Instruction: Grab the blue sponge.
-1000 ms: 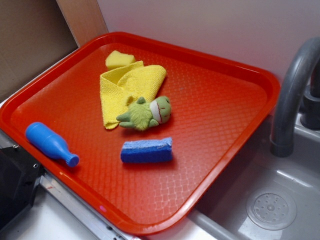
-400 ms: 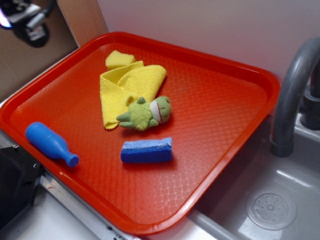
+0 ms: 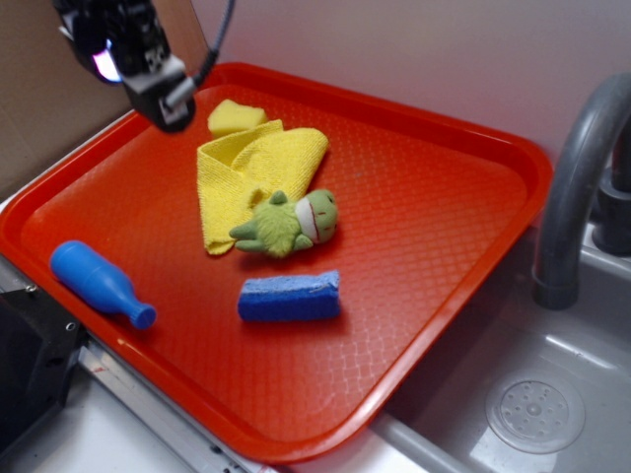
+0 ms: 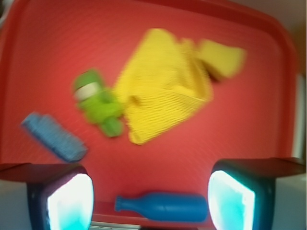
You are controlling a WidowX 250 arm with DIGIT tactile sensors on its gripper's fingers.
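Observation:
The blue sponge (image 3: 289, 297) lies flat near the front middle of the red tray (image 3: 532, 168), just in front of the green plush frog. My gripper (image 3: 168, 99) hangs high over the tray's back-left corner, far from the sponge. The wrist view is blurred. There the gripper (image 4: 151, 196) is open, its two fingers (image 4: 69, 201) wide apart with nothing between them. The blue sponge (image 4: 53, 137) shows at the left on the tray (image 4: 249, 120), above the left finger.
A green plush frog (image 3: 288, 224) lies on a yellow cloth (image 3: 246, 172), with a small yellow sponge (image 3: 235, 116) behind. A blue plastic bottle toy (image 3: 99, 283) lies at the tray's left edge. A grey faucet (image 3: 577, 187) and sink (image 3: 463, 404) stand to the right.
My gripper has come in from the upper left, moving right and lower over the tray's back-left corner. The sponge and other objects have not moved.

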